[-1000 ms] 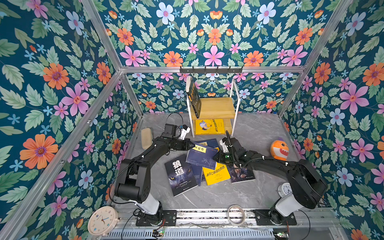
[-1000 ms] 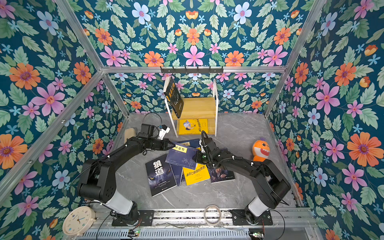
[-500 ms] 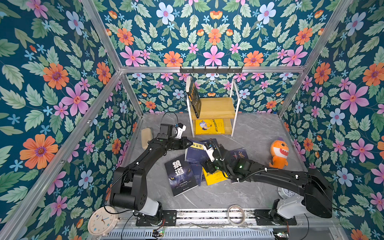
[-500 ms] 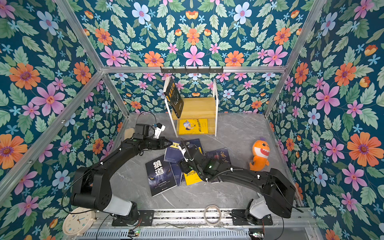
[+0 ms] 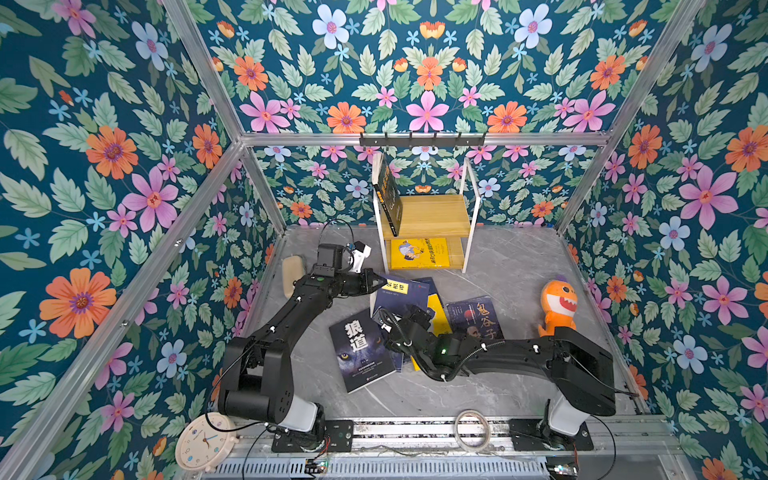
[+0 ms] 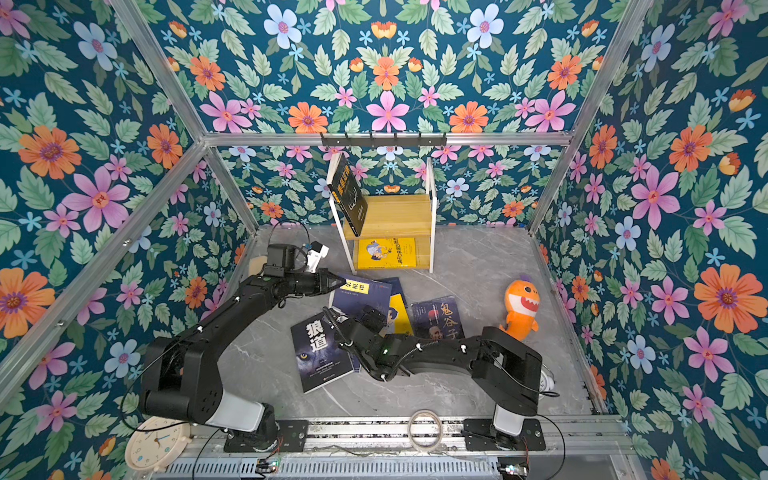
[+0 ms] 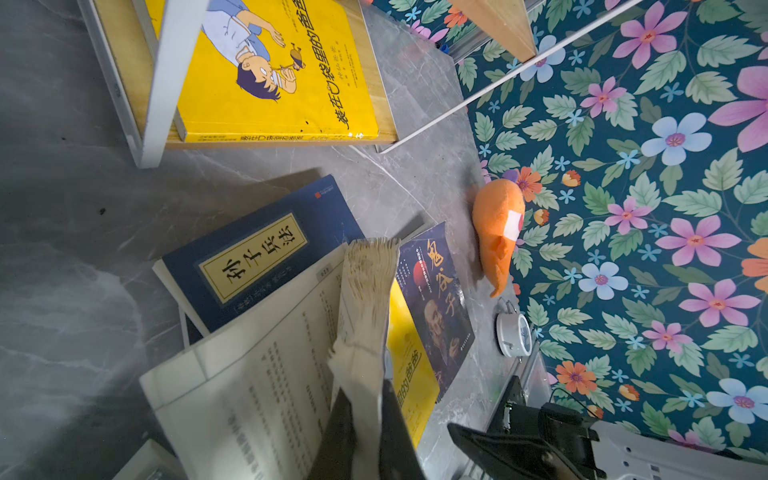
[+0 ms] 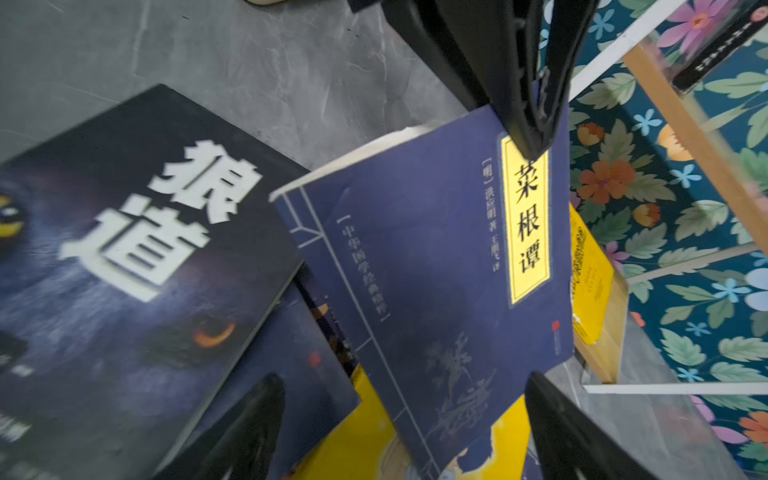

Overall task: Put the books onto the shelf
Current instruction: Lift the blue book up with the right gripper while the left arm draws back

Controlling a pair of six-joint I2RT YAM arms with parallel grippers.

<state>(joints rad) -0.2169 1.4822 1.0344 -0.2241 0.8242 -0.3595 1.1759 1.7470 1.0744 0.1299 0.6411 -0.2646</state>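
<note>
Counting from the left gives at least eight books: at least six on the bench (image 5: pixel 511 266) and two on the shelf (image 5: pixel 432 212).

1. One wolf-face book (image 5: pixel 361 353) lies flat, cover up, at the left of the heap.
2. The left pincer (image 5: pixel 380 284) reaches in from the left and is clenched on the far corner of one navy book (image 5: pixel 405 299), at its yellow label. In the left wrist view, pages fan out between its fingers.
3. Beneath that book lie two more navy books (image 7: pixel 257 257) and one yellow book (image 7: pixel 409 374), all flat.
4. The right pincer (image 8: pixel 401 382) hangs over the near edge of the navy book with jaws spread wide, gripping nothing. The right wrist view is blurred, so whether a fingertip touches the cover cannot be told.
5. The shelf stands at the back, behind the heap. One dark book (image 5: pixel 388 195) leans on edge at the left of the upper board. One yellow cartoon book (image 5: pixel 419 253) lies flat on the lower board.
6. One portrait book (image 5: pixel 478 318) lies flat just beside the yellow book.
7. One orange plush toy (image 5: pixel 559 305) stands upright at the far right, apart from the books.
</note>
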